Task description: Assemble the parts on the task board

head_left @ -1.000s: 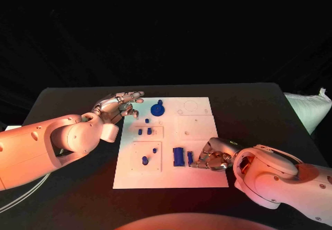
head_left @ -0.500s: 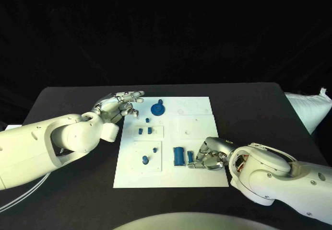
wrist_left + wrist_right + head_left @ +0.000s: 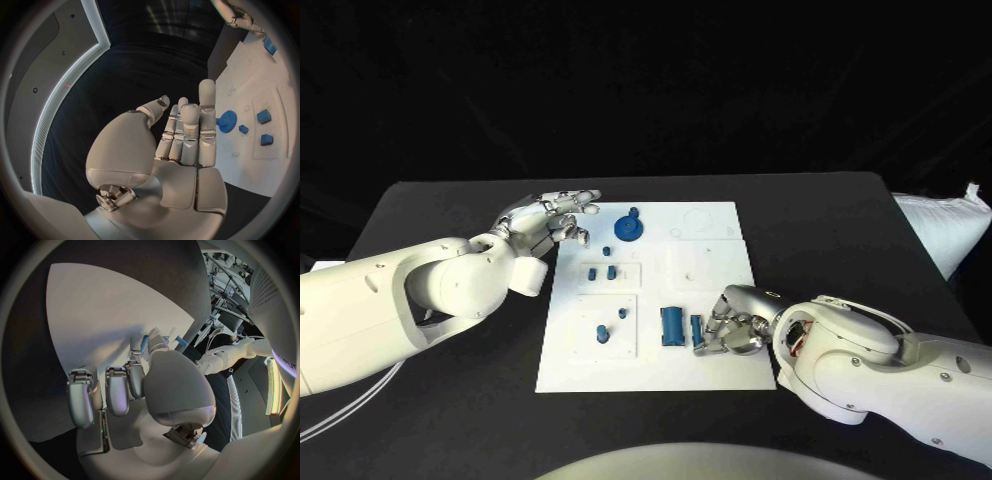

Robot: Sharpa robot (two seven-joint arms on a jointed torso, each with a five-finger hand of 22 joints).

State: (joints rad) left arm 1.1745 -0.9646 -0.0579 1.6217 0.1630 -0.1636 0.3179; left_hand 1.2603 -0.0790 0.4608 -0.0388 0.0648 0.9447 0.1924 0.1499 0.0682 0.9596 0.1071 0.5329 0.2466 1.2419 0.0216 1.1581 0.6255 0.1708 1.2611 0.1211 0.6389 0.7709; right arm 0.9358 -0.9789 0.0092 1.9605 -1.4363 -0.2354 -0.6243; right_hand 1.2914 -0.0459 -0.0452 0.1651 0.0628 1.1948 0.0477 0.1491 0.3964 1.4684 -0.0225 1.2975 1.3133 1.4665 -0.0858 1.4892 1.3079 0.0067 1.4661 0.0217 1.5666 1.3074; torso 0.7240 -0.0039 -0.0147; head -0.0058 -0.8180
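Note:
The white task board lies mid-table. A blue gear sits at its far left corner, also seen as the blue gear. Small blue parts stand in the middle-left panel, and two more in the near-left panel. A long blue block lies near the front, with a narrow blue part beside it. My right hand hovers closed over the board beside the narrow blue part, not holding it. My left hand hovers at the board's far left edge beside the gear, fingers straight, holding nothing.
The black table reaches well past the board on every side. A white cushion lies off the table's right edge. My left forearm covers the table's left side.
My right hand has barely moved and is still closed beside the narrow blue part. The left hand and the other parts have stayed put.

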